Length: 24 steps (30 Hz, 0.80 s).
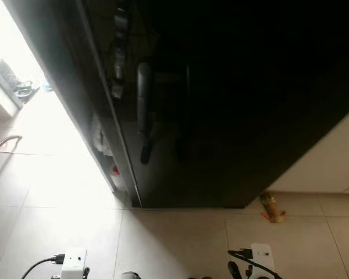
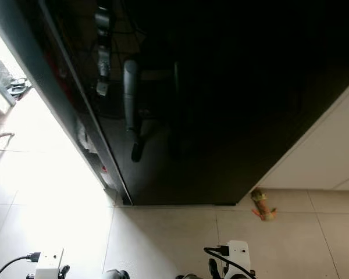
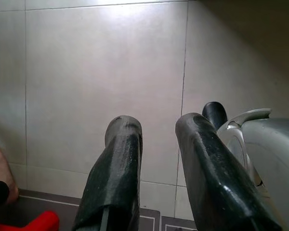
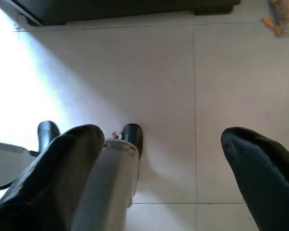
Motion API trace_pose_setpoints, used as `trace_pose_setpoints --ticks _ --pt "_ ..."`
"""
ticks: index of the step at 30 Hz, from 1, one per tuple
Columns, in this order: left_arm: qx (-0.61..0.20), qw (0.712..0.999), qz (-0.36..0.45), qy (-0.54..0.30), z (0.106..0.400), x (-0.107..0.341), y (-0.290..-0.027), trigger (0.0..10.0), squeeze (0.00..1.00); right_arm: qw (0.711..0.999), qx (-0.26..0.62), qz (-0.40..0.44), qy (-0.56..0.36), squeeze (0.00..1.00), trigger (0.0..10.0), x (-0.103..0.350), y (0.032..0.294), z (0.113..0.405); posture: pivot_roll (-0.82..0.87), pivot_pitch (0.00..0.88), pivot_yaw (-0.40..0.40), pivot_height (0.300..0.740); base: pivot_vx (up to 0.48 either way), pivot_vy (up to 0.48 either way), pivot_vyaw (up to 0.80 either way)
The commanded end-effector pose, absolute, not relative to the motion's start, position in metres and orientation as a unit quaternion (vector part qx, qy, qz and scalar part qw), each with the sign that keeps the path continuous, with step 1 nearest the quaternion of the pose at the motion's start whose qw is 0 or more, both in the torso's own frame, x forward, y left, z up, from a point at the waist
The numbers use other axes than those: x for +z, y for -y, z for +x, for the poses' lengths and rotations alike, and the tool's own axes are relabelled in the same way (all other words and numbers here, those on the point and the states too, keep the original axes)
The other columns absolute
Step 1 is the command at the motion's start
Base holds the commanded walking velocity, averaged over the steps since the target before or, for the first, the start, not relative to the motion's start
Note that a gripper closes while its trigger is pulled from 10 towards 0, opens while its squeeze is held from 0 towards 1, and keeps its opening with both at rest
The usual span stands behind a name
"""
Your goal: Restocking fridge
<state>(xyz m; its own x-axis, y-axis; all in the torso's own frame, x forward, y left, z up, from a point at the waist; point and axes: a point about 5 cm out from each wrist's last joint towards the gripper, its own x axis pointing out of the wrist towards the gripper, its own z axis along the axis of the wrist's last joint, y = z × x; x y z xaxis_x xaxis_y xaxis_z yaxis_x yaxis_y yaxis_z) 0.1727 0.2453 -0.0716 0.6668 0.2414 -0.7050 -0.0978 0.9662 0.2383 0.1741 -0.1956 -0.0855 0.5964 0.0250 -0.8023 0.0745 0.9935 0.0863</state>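
A tall black glossy fridge (image 1: 221,116) stands right in front of me, and its door mirrors one of my silver arms (image 1: 144,104). Along its left edge a narrow strip shows something white and a small red spot (image 1: 115,171); I cannot tell what they are. My left gripper (image 3: 156,127) hangs low over the tiled floor, open, nothing between its fingers (image 3: 120,159). My right gripper (image 4: 164,134) also hangs over the floor, open wide and empty, with the fridge's base (image 4: 111,9) ahead of it.
A small orange and green toy (image 1: 271,208) lies on the tiles by the fridge's right corner, near a pale wall (image 1: 337,157). A person's bare foot (image 3: 0,168) and a red object (image 3: 33,224) are near my left gripper. Clutter (image 1: 11,81) sits in bright light at far left.
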Motion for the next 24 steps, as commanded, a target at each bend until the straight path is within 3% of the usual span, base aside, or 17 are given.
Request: trace_pose_setpoints --ticks 1,24 --pt "0.098 0.898 0.085 -0.421 0.1602 -0.0776 -0.2476 10.0 0.0 0.884 -0.013 0.059 -0.463 0.0 10.0 -0.0898 0.194 0.1654 -0.03 0.174 -0.022 0.74 0.0 0.345 0.0" --pt "0.101 0.898 0.081 -0.421 0.1606 -0.0777 -0.2469 10.0 0.0 0.886 -0.01 0.059 -0.459 0.0 10.0 -0.0889 0.1945 0.1667 -0.03 0.186 -0.027 0.74 0.0 0.334 0.0"
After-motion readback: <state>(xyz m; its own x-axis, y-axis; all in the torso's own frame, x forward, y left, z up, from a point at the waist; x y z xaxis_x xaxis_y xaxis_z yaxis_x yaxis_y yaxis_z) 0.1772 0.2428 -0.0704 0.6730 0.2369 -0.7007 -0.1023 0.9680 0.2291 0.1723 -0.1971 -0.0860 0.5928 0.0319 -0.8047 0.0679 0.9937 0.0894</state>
